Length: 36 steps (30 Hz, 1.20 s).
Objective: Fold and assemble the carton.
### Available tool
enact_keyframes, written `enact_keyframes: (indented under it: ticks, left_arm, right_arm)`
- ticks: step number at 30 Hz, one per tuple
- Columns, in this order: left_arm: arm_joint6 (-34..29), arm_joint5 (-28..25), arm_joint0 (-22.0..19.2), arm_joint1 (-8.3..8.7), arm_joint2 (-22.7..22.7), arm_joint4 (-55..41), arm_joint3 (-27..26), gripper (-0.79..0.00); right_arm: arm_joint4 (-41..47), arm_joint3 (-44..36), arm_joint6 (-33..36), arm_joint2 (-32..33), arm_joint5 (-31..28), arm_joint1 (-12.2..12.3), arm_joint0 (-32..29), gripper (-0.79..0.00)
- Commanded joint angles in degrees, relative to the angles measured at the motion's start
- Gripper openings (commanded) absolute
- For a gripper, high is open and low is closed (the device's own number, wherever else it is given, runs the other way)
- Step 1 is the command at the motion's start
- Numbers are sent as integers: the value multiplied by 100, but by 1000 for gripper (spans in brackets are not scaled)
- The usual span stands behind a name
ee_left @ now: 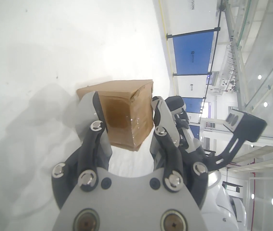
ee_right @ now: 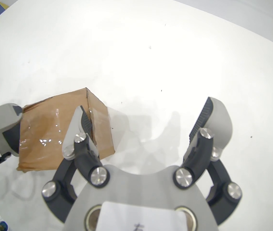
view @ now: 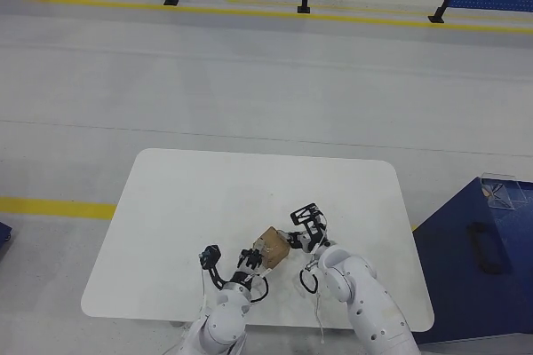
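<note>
Carton (view: 273, 246): brown cardboard, folded into a closed box, with shiny clear tape across one face and down a side. It is near the robot-side edge of the white surface (view: 204, 204), about mid-width, between the two hands. Cannot tell if it rests flat or is lifted a little.

Left hand (ee_left: 123, 100) is opening at the carton. The box sits between its two fingers, one grey finger (ee_left: 88, 111) near one side wall, the other near the opposite edge.

Right hand (ee_right: 145, 105) is released, fingers spread wide. One finger (ee_right: 78, 123) lies over the carton's taped corner, touching it or just in front, cannot tell which. The other finger hangs over bare surface, well apart from the box.

In the top view the right hand is at the carton's far right side and the left hand at its near left side.

A few small dark specks mark the surface. Around it is grey floor, with a yellow floor line (view: 44, 207) off the left end and a dark blue cabinet (view: 489, 257) near the right end. Blue barrier panels (ee_left: 191, 54) stand in the room behind.
</note>
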Motion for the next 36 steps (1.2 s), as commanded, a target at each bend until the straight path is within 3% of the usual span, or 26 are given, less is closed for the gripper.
enact_keyframes:
  ticks: [1,3,4,5,12,14,17,23,26,36]
  left_arm:
    - [58,-296,144,57,-21,491,-211,-351]
    - [149,-607,252,125,-25,1182,-364,-311]
    - [211,-778,293,169,3,1736,-390,-111]
    - [246,-817,309,183,8,1909,-392,0]
    - [246,-817,309,183,8,1909,-392,0]
    - [0,-977,270,207,6,1992,-353,0]
    - [102,-1037,149,307,72,3561,-177,0]
    - [107,-1808,113,553,143,6139,40,0]
    - [314,-1845,145,621,75,6678,83,0]
    - [309,-1212,-184,645,142,7538,709,0]
  right_arm:
    - [28,-102,-23,73,-39,20,-60,0]
    - [30,-203,-18,158,-51,43,-114,0]
    - [29,-239,-1,187,-48,52,-137,0]
    - [27,-267,10,212,-34,58,-152,0]
    - [-118,24,162,22,230,24,52,0]
    - [-208,220,137,-130,383,-13,185,0]
    - [-222,558,63,-329,500,-74,408,0]
    - [-296,1062,-66,-725,488,-191,832,0]
    - [-386,1215,-176,-906,435,-239,977,0]
    - [-453,1589,-613,-1089,580,-327,1135,0]
